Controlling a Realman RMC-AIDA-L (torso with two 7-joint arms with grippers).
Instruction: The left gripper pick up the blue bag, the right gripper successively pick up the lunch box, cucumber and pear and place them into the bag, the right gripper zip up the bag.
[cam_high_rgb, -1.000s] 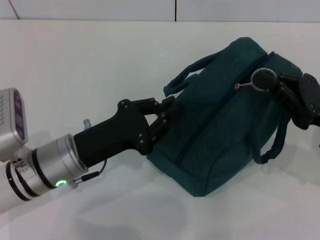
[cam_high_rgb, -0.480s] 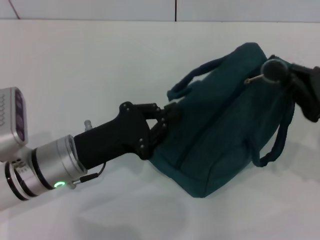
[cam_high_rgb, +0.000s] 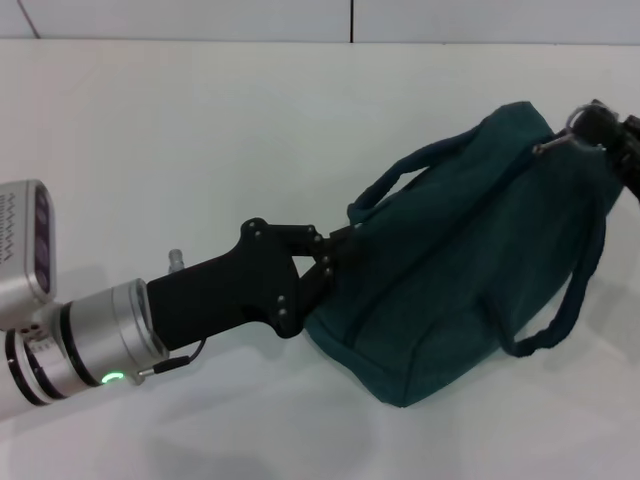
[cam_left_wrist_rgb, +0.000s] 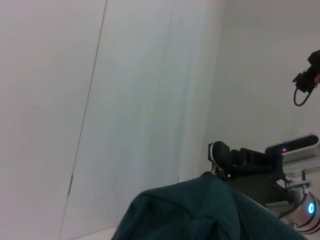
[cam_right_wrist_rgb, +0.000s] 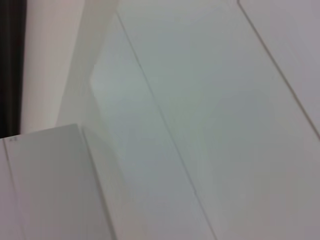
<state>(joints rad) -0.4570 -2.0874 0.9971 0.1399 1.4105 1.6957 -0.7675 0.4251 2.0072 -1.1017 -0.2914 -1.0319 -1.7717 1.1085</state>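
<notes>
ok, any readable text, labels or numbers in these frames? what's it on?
None readable.
Bag: plain fabric, no brand or tag showing.
Left gripper: bare black, no lettering; its arm shows only a green light.
Right gripper: at the bag's far corner by the zip pull, mostly out of frame, no label visible.
Wrist views: no text.

Left gripper (cam_high_rgb: 322, 262): matte black two-fingered claw, linkage fingers studded with small round screws, on a broad black angular palm. Left arm (cam_high_rgb: 80, 345): silver cylindrical wrist with black bands, a green indicator light, a thin dark cable looped at the collar; grey housing with purple panel. Right gripper (cam_high_rgb: 612, 135): black, cut off by the picture's edge, silver pin
</notes>
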